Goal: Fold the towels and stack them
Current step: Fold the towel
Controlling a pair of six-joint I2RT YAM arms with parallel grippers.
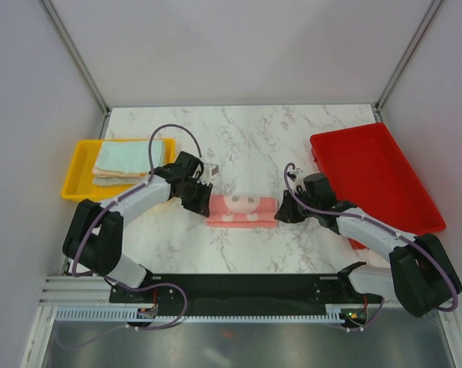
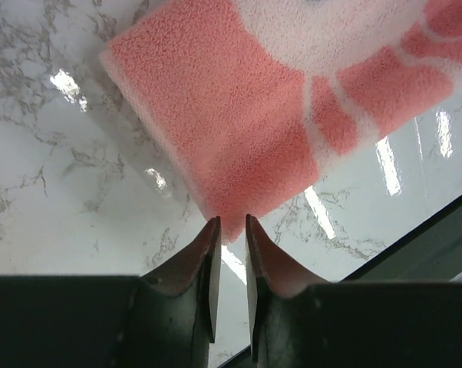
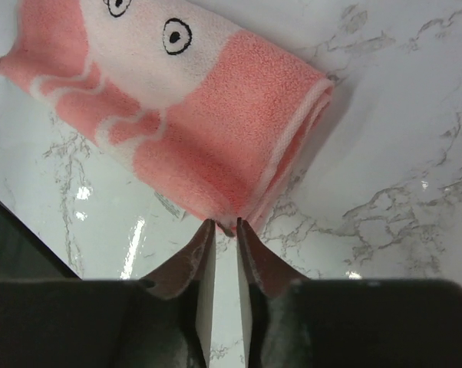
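Note:
A pink patterned towel (image 1: pixel 242 208) with a white face print lies folded into a long strip on the marble table, between my two arms. My left gripper (image 1: pixel 202 201) is at its left end. In the left wrist view the jaws (image 2: pixel 231 222) stand a narrow gap apart, with the towel's (image 2: pixel 239 100) corner poking just between the tips. My right gripper (image 1: pixel 283 211) is at the right end. Its jaws (image 3: pixel 222 224) are also slightly apart, right at the folded corner of the towel (image 3: pixel 200 115). More folded towels (image 1: pixel 131 161), mint green on top, are stacked in the yellow tray.
The yellow tray (image 1: pixel 76 172) stands at the left edge of the table and a red tray (image 1: pixel 373 176) at the right. A pale cloth edge (image 1: pixel 168 205) shows under my left forearm. Grey walls close in the back and sides.

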